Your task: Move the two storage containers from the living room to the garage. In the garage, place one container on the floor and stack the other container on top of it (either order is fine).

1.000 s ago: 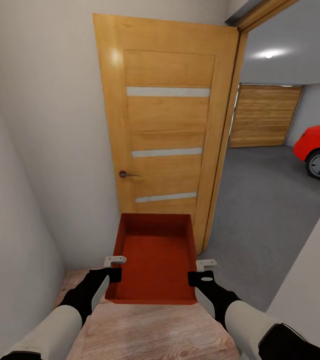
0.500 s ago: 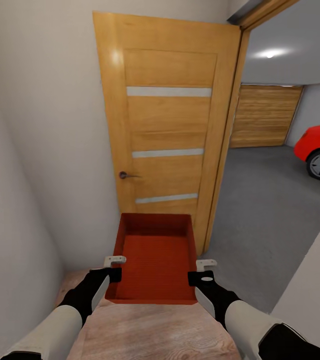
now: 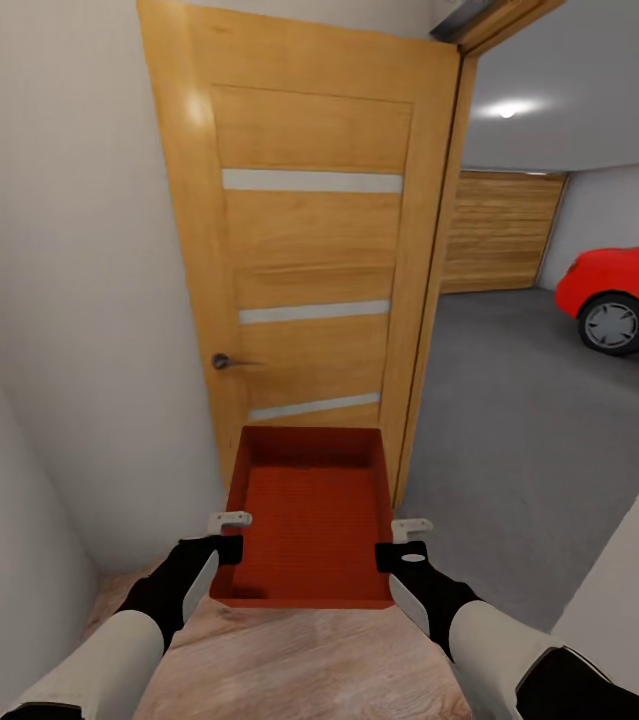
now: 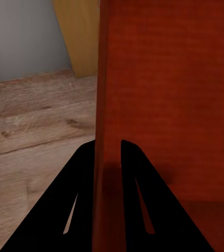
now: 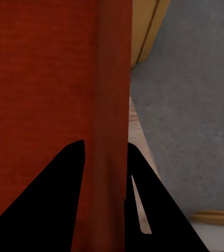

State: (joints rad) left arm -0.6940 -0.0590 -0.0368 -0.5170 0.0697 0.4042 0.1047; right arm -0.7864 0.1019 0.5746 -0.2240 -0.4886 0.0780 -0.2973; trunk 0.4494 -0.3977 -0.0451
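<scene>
View swung right | container (image 3: 309, 515) carried | door (image 3: 299, 260) ahead

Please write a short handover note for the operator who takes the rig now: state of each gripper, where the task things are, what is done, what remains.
Left gripper: shut on the left wall of the orange-red rectangular topless storage container.
Right gripper: shut on its right wall.
The container is carried level in front of the trunk, facing the open light wooden door.
The garage's dark grey concrete floor and a red car lie through the doorway to the right.
Done: one container lifted and brought to the doorway.
Left: enter, set it on the floor, fetch the second container, stack it.
</scene>
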